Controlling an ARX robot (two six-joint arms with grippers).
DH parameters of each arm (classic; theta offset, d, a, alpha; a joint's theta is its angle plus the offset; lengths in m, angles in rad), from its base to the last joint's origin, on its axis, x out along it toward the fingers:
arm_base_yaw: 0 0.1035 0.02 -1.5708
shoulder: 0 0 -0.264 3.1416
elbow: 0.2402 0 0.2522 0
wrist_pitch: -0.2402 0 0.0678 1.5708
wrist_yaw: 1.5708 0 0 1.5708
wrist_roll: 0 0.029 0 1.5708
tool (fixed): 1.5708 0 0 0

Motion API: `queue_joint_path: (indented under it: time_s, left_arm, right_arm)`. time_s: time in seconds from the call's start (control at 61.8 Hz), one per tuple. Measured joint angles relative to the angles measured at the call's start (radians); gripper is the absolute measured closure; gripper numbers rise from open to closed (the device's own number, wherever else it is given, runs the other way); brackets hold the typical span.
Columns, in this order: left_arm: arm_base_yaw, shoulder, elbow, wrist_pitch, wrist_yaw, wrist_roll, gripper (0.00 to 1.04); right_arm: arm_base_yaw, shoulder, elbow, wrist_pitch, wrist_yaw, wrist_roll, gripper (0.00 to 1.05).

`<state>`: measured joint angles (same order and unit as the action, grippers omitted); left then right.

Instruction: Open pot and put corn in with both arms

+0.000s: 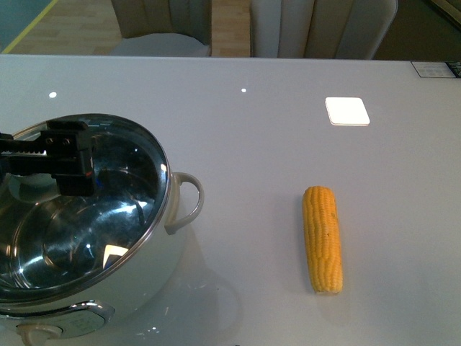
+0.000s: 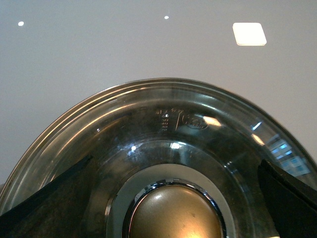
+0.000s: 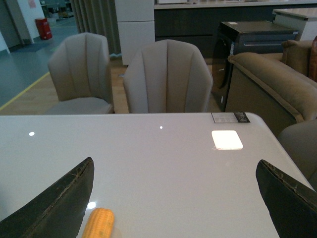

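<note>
Opening step: the left tool, wide, straddled the knob atop the pot and probably needed closing next; the right tool was also wide.

The pot, wide and cream-white with looped side handles, sits on the table at near left, with a steel-rimmed glass lid over its mouth. The left gripper hangs spread above the lid's knob. The corn, a yellow-orange husked cob, lies flat at the pot's 3 o'clock, well apart, rounded end toward 12.
</note>
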<state>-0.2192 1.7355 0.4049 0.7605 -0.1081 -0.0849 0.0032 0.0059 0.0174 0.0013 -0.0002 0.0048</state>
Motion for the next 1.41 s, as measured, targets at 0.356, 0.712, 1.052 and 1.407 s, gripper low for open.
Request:
queue_joint_path:
  time_s: [0.356,0.712,1.052,1.407]
  left_arm:
    - [-0.001,0.088,0.032,0.046,-0.026,-0.017,0.07]
    - [-0.017,0.113,0.040,0.075,-0.047,-0.022,0.47]
    - [-0.024,0.118,0.039,0.093,-0.079,-0.025,0.64]
    - [-0.028,0.076,0.042,0.044,-0.092,-0.023,0.64]
  right_arm:
    - [0.000,0.000,0.000,0.000,0.000,0.000,0.09]
    - [0.000,0.000,0.000,0.000,0.000,0.000,0.09]
    - [0.000,0.000,0.000,0.000,0.000,0.000,0.09]
    - [0.000,0.000,0.000,0.000,0.000,0.000,0.09]
